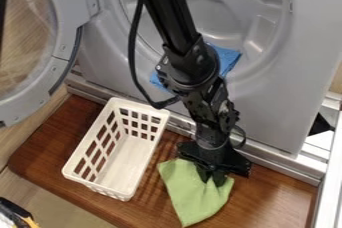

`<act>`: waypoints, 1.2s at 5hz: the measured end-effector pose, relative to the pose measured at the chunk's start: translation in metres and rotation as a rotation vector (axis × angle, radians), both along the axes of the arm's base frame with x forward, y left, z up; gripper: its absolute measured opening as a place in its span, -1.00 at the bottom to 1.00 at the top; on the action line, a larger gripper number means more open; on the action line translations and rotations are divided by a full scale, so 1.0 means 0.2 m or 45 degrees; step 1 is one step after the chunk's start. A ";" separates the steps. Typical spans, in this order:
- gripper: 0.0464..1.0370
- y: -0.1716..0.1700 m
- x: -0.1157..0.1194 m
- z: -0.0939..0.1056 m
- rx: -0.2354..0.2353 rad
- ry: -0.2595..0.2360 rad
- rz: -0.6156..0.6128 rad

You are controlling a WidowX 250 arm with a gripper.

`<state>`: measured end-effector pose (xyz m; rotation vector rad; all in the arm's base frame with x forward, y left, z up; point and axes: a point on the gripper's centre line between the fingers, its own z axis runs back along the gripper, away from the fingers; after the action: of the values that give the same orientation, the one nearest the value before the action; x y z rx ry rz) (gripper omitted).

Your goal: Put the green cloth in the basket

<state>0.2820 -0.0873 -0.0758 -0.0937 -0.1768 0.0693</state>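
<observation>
Fingers (219,178) of the gripper (211,177) are down against the upper part of the green cloth (196,203); whether they are clamped on it or merely resting in its folds, I cannot tell. The cloth lies to the right of the basket (140,106) and outside it, on the board (43,152), with most of its spread toward the near edge and its left corner near the basket's wall. Principal risk: a weak grip. Should the fingers have caught only a shallow fold, the cloth's hanging weight could pull it free during the lift, dropping it short of the basket. Second risk: insufficient clearance. The near part of the cloth extends well past the gripper and would likely trail; if carried low, it could catch on the basket's rim and drag or tip the basket, which looks light. Third risk: the cable (131,47), looped beside the arm (190,69), hangs close to the basket's far right corner in the view. A leftward swing could bring it against the rim. Fourth risk: release too near the right wall, leaving part of the cloth draped outside. The blue cloth (227,58), behind and to the right of the basket, is not the item required. Recommended: confirm the grip with a short lift, raise until the lowest corner clears the rim, and release over the basket's middle.
</observation>
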 end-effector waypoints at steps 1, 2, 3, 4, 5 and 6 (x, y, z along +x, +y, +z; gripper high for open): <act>-0.92 -0.04 -0.01 0.03 -0.008 -0.020 -0.032; -0.94 -0.10 -0.01 0.06 -0.031 -0.046 -0.067; -0.94 -0.15 0.00 0.14 -0.052 -0.083 -0.108; -0.94 -0.16 0.00 0.29 -0.087 -0.133 -0.130; -0.94 -0.10 -0.02 0.48 -0.097 -0.211 -0.092; -0.94 0.02 -0.05 0.68 -0.101 -0.312 -0.064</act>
<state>0.2723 -0.0833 0.0601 -0.1860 -0.4165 0.0146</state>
